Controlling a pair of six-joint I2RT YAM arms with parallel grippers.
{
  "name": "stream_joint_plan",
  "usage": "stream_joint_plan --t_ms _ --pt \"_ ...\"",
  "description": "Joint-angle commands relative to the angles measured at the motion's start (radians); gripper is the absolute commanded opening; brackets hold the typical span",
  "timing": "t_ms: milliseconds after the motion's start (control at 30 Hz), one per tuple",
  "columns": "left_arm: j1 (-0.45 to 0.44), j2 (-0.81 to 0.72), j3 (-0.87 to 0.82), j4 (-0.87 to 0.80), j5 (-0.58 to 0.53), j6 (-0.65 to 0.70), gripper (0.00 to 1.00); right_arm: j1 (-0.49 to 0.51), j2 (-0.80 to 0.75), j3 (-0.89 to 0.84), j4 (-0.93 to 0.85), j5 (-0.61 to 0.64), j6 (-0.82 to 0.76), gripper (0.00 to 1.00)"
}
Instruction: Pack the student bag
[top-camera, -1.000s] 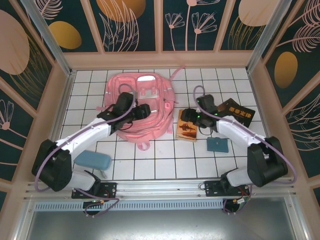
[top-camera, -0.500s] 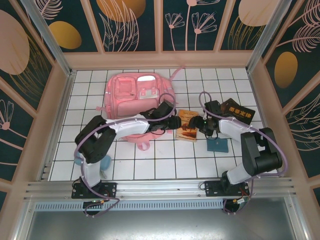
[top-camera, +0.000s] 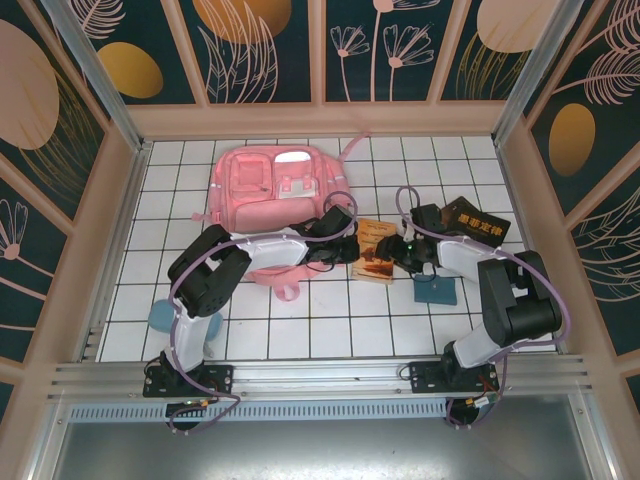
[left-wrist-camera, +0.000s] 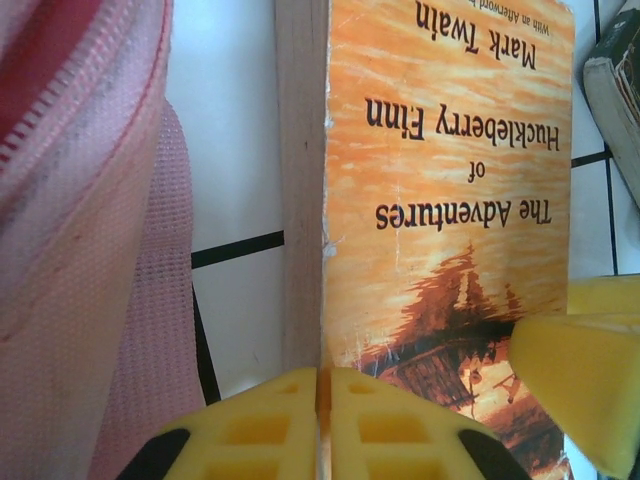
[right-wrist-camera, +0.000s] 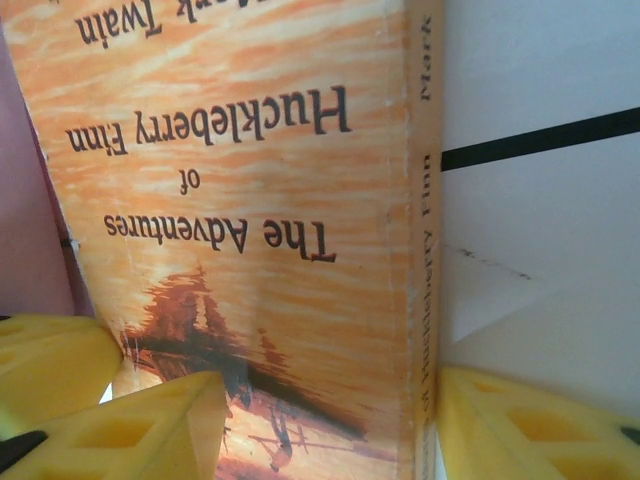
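Two grips meet on one book (top-camera: 375, 250): left fingers (left-wrist-camera: 260, 430) pressed shut at its left edge, right fingers (right-wrist-camera: 150, 430) half-wide astride its spine. Opposed pulls could tear it or drop it short of the student bag (top-camera: 275, 190), just left.

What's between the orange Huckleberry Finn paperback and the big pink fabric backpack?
The left hand is in the gap. The orange paperback lies beside the pink fabric backpack, white tile between them; the left hand is shut at the book's bag-side edge.
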Motion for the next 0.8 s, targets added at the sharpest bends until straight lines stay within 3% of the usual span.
stream_joint_plan --t_ms 0,133,267,500,667,767 --pt "0.001 0.061 -0.008 -0.03 0.021 -0.002 0.06 0.012 0.009 -0.021 0.064 -0.189 -0.019 0.57" --pt "0.001 0.05 -0.061 -0.009 0.0 -0.027 0.0 0.01 -0.064 -0.041 0.159 -0.341 0.008 0.56" --pt "0.001 0.038 -0.089 0.001 -0.002 -0.033 0.0 -0.01 -0.154 -0.049 0.205 -0.407 0.053 0.56" --pt "0.001 0.03 -0.089 0.023 0.027 -0.032 0.0 -0.033 -0.214 -0.075 0.226 -0.387 0.131 0.54" --pt "0.001 0.022 -0.088 0.057 0.07 -0.031 0.0 -0.033 -0.173 -0.11 0.303 -0.352 0.236 0.53" --pt "0.002 0.016 -0.085 0.058 0.067 -0.027 0.02 -0.025 -0.146 -0.097 0.256 -0.296 0.229 0.54"
